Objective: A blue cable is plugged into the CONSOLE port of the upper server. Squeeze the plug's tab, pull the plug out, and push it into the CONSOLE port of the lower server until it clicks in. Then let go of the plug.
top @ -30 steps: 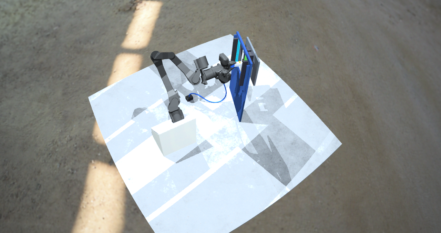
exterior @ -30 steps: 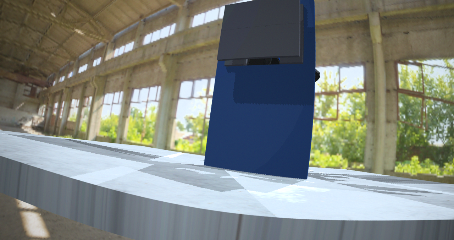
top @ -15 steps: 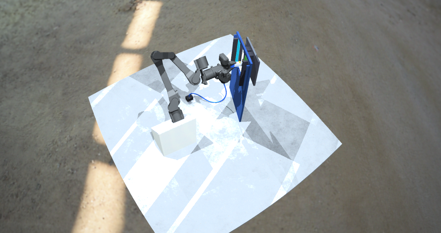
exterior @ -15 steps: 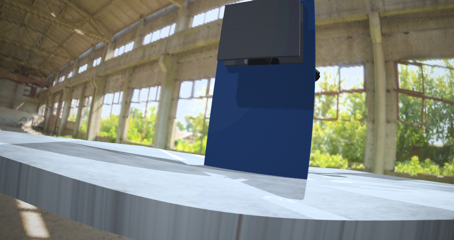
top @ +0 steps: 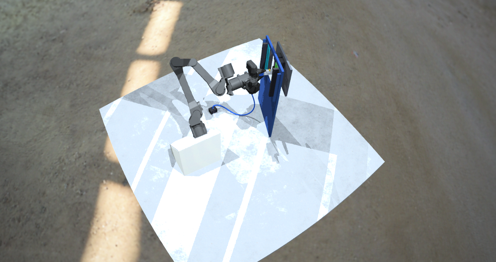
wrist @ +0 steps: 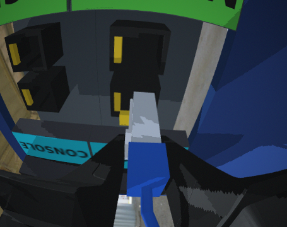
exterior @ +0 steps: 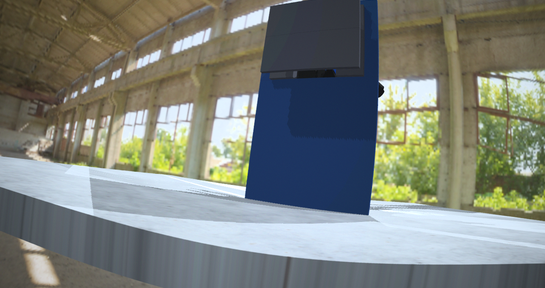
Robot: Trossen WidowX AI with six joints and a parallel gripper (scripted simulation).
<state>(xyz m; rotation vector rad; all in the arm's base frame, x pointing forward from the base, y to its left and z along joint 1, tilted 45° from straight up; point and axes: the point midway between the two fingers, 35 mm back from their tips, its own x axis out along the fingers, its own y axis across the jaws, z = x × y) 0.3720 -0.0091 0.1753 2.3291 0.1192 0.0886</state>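
We're pinching the plug [top: 267, 72] [wrist: 147, 126] by its blue rear part, with the gripper [top: 264, 72] [wrist: 142, 141] closed on both sides of it. Pale front half is sticking out past the fingertips.

In the wrist view, the plug's front end is overlapping the lower right black socket [wrist: 115, 101], its yellow strip showing beside the plug. We can't tell from this angle whether the two are touching. The teal label [wrist: 55, 149], reading CONSOLE upside down, is crossing below the sockets; the green label [wrist: 149, 4] is running along the top of the view.

From the top view: the blue panel [top: 269, 104] [exterior: 310, 164] is standing upright near the desk's [top: 294, 191] [exterior: 228, 225] far corner, the dark plate [top: 287, 78] [exterior: 312, 38] sitting on its far side. We're reaching over from the white block [top: 199, 156], which is sitting inboard of the left edge and carrying the arm [top: 187, 93]. The blue cable [top: 244, 114] [wrist: 147, 205] is curving from below the gripper to the small black block [top: 212, 110], between arm and panel.
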